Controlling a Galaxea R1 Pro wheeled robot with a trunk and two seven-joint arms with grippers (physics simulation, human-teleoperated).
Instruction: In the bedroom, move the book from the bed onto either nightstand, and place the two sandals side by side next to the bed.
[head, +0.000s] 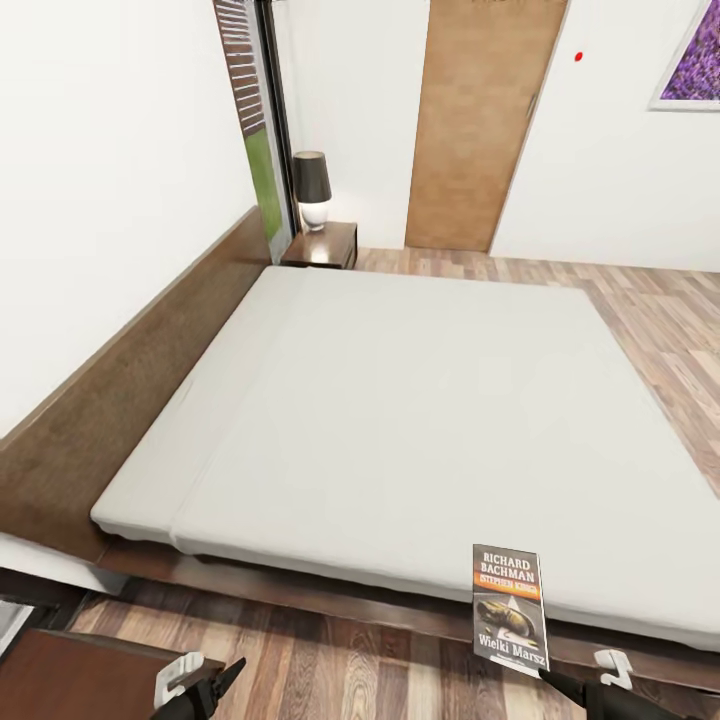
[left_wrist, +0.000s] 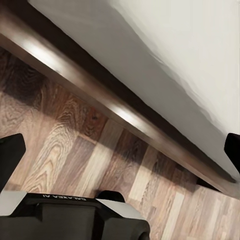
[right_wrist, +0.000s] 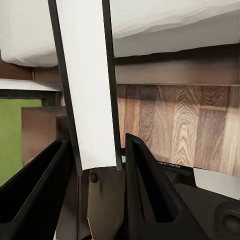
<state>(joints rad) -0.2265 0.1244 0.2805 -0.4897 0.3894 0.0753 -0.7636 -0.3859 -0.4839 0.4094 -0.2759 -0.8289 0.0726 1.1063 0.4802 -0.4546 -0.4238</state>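
The bed takes up most of the head view, its off-white mattress bare, its dark frame along the near edge and its long headboard running up the 9 o'clock side. Wood-plank floor lies beyond it toward 2 o'clock, with a brown door at 12 o'clock and a corner of a purple picture at 1 o'clock. A nightstand stands at the headboard's far end, around 11 o'clock, carrying a black-shaded lamp. The book is upright at 5 o'clock over the bed's near edge, cover facing the camera, pinched at its lower end by the right gripper; the right wrist view shows its white page edge clamped between the two black fingers. The left gripper, at 7 o'clock, hangs over the floor beside the frame, its jaws spread wide and holding nothing.
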